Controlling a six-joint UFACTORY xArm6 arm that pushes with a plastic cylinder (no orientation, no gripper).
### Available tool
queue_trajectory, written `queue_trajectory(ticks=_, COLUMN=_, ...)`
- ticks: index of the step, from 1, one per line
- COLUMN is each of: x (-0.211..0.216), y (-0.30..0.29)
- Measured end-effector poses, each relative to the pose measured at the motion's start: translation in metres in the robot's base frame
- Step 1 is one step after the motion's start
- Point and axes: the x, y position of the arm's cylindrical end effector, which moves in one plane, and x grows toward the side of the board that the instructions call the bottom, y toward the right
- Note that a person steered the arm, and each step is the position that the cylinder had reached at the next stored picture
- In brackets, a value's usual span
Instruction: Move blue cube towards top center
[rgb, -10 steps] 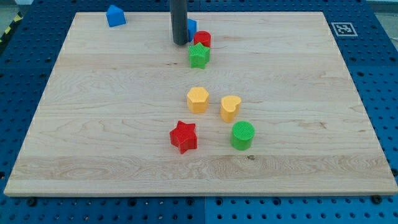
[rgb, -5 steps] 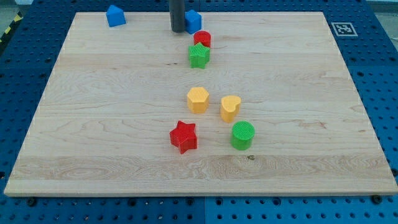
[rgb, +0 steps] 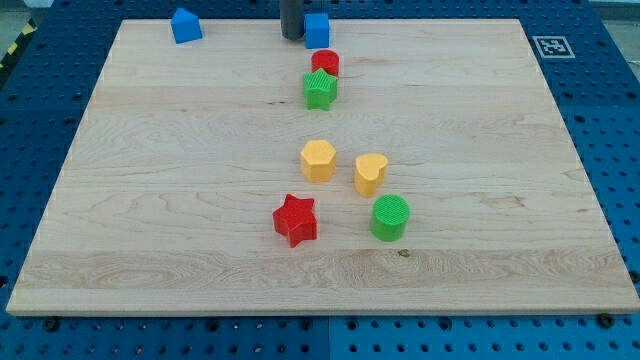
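The blue cube (rgb: 317, 29) sits at the top centre of the wooden board (rgb: 180, 180), close to its top edge. My tip (rgb: 291, 37) stands right beside the cube on its left, touching or nearly touching it. A red cylinder (rgb: 325, 63) lies just below the cube, and a green star (rgb: 320, 89) sits directly below the cylinder.
A second blue block (rgb: 185, 25), house-shaped, sits at the top left. A yellow hexagon (rgb: 318, 160), a yellow heart-like block (rgb: 370, 173), a red star (rgb: 295, 220) and a green cylinder (rgb: 390, 217) lie in the middle and lower centre.
My tip moved up the view towards the top edge. The blue cube slid up and a little right, away from the red cylinder. The other blocks stayed put.
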Motion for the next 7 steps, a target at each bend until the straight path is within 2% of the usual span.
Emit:
queue_trajectory(ticks=1, x=0.035, y=-0.005)
queue_trajectory(ticks=2, x=0.043, y=0.002)
queue_trajectory(ticks=5, x=0.016, y=0.027)
queue_trajectory(ticks=7, x=0.021, y=0.027)
